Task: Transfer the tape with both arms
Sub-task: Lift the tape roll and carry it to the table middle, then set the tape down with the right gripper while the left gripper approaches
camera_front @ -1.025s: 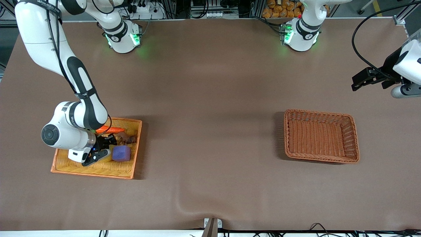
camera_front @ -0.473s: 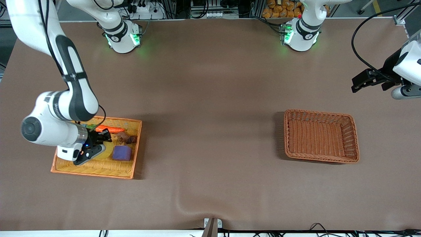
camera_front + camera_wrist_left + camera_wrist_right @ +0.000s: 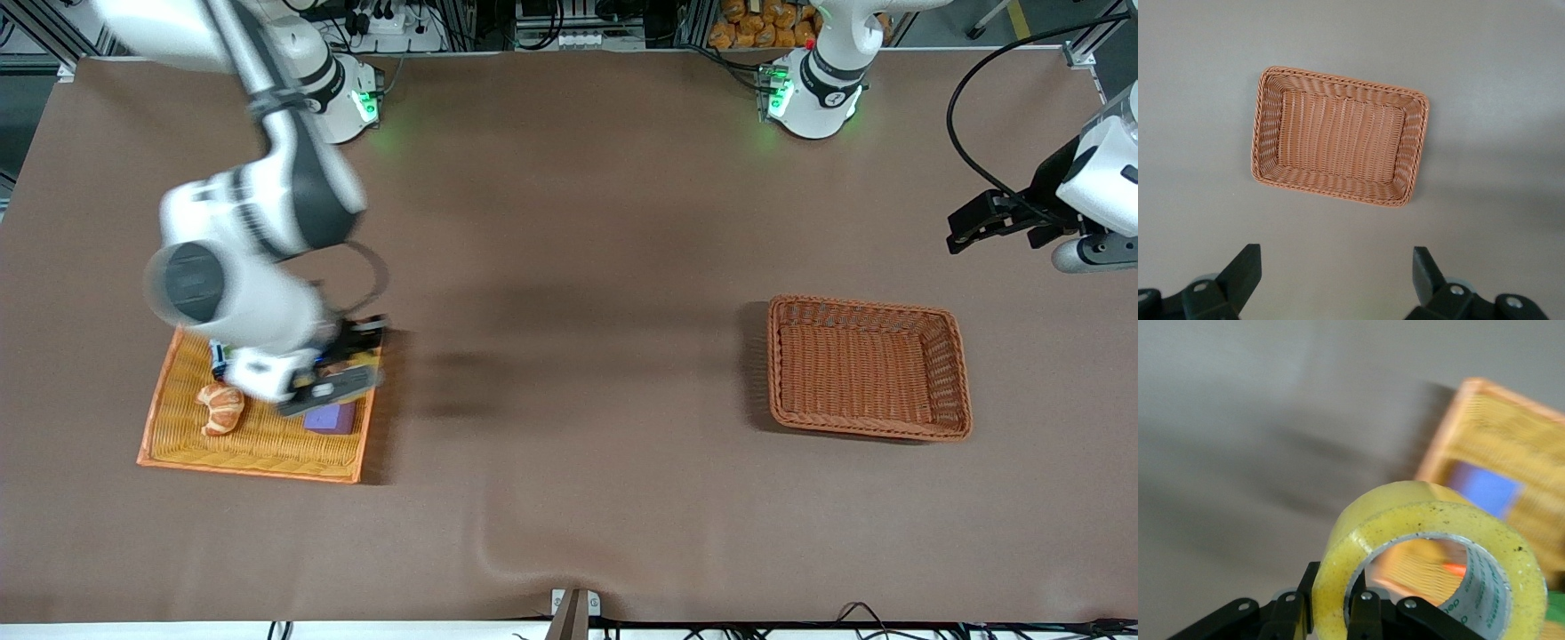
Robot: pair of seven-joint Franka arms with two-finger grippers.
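Note:
The tape (image 3: pixel 1431 513) is a yellowish translucent roll. In the right wrist view my right gripper (image 3: pixel 1336 593) is shut on its wall, one finger inside the hole and one outside. In the front view my right gripper (image 3: pixel 333 382) is blurred and up in the air over the orange tray (image 3: pixel 258 449); the tape is hard to make out there. My left gripper (image 3: pixel 965 227) waits high at the left arm's end of the table. It is open and empty in its wrist view (image 3: pixel 1337 267), over bare table beside the brown wicker basket (image 3: pixel 1338 77).
The orange tray holds a croissant (image 3: pixel 222 407) and a purple cube (image 3: pixel 331 418); the cube (image 3: pixel 1485 487) also shows under the tape. The brown wicker basket (image 3: pixel 867 307) is empty, toward the left arm's end.
My right arm has risen out of the orange tray with the tape and swung toward the tray's inner edge, uncovering the croissant. My left arm has barely moved.

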